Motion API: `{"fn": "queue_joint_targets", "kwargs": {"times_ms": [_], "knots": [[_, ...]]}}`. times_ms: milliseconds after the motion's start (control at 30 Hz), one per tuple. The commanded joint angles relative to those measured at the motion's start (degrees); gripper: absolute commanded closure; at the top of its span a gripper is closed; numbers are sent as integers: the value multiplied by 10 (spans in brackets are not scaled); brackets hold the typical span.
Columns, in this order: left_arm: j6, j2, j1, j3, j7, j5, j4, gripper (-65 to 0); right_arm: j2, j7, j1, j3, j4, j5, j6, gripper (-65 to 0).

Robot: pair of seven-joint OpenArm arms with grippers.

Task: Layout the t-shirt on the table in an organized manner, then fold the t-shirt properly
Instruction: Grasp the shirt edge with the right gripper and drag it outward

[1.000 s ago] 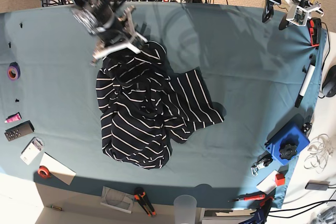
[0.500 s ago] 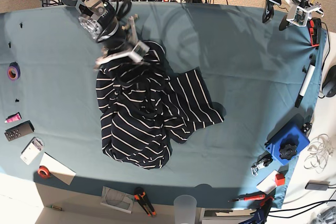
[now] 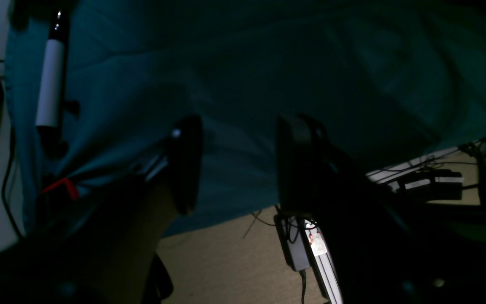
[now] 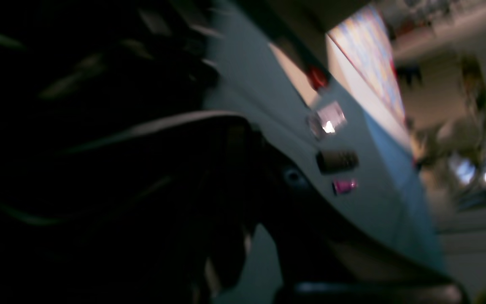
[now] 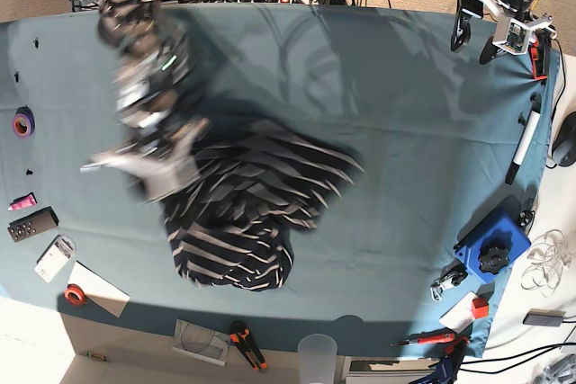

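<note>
The t-shirt [image 5: 243, 222], dark with thin white stripes, lies bunched and motion-blurred on the teal table [image 5: 405, 132], left of centre. My right gripper [image 5: 151, 173] is blurred at the shirt's left upper edge and looks shut on the cloth, pulling it sideways. In the right wrist view dark striped cloth [image 4: 78, 139] fills the left, and the jaws are hidden. My left gripper [image 5: 499, 20] hangs open and empty over the table's back right corner, far from the shirt. In the left wrist view its fingers [image 3: 186, 164] stand apart above the cloth edge [image 3: 243, 67].
A purple tape roll [image 5: 22, 121], a pink item [image 5: 22, 201], a remote [image 5: 32, 223] and red tape [image 5: 76, 294] lie along the left edge. A marker [image 5: 524, 146] and a blue box [image 5: 493, 249] are on the right. Cutters [image 5: 247, 345] and a cup [image 5: 317, 352] are at the front.
My right arm has swung from the back edge toward the front left, dragging the shirt's upper part with it. The shirt has shifted and stretched. The left arm has barely moved.
</note>
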Motion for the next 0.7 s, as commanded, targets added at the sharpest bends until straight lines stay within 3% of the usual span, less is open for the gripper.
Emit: {"fn": "queue_joint_targets", "kwargs": {"times_ms": [0,67,167,333,400,667], "knots": [[-2,-3,6,-2,-14,-15,9,-286,1,10,8,35,11,11,-9,0],[-7,-3,6,-2,-15,-31,9,-285,-10,5,8,100,11,71,3,0],[-34,-3,6,11,-15,-38,9,-285,-22,5,8,181,5,167,54,0],[-34,-3,-2,115,-15,31,9,-285,-29,16,8,251,-71,260,118,0],[-29,-3,-14,168,-15,65,9,-285,-28,15,8,258,-106,269,129,0],[52,-3,-64,323,-15,139,9,-285,-26,-46,9,258,-112,235,129,0]]}}
